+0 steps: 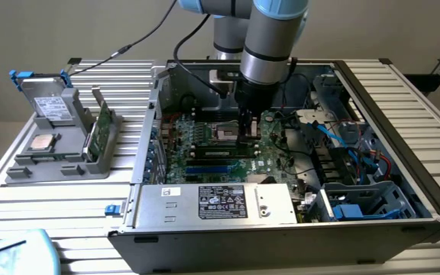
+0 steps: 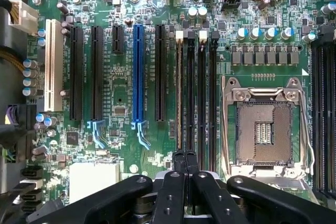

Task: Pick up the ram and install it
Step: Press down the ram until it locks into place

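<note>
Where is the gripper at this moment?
In the exterior view, the gripper is inside the open computer case, low over the motherboard, beside the empty CPU socket.

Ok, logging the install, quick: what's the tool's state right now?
Tool: closed, fingers together over the memory slots on the motherboard; no ram visible between them.

open computer case (image 1: pixel 403 189), motherboard (image 2: pixel 121 103), gray tray (image 1: pixel 59 160)
</note>
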{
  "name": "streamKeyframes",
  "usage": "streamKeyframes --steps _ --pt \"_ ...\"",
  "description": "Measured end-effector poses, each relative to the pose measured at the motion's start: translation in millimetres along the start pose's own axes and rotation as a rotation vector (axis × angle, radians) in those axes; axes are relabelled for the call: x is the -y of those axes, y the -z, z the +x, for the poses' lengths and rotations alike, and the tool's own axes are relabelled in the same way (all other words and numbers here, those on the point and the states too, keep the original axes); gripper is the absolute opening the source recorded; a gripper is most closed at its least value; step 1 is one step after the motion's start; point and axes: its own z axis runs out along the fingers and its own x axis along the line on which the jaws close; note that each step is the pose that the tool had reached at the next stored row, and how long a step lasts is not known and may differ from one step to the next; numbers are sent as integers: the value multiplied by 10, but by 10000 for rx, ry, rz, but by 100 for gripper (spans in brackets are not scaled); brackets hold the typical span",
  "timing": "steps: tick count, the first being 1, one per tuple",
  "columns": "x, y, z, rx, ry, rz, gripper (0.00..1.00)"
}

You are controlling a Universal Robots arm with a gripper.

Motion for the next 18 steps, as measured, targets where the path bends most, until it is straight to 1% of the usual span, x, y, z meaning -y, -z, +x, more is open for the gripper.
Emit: streamKeyframes --steps 2,4,6,7,14,18 --pt "0 -3 -1 7 0 3 11" --pt "-4 32 -3 30 2 12 11" --pt "-23 83 4 8 0 3 11" --pt "-39 93 4 10 1 3 11" --pt "-258 75 6 4 0 3 11" --pt "-371 63 7 -12 -2 4 11"
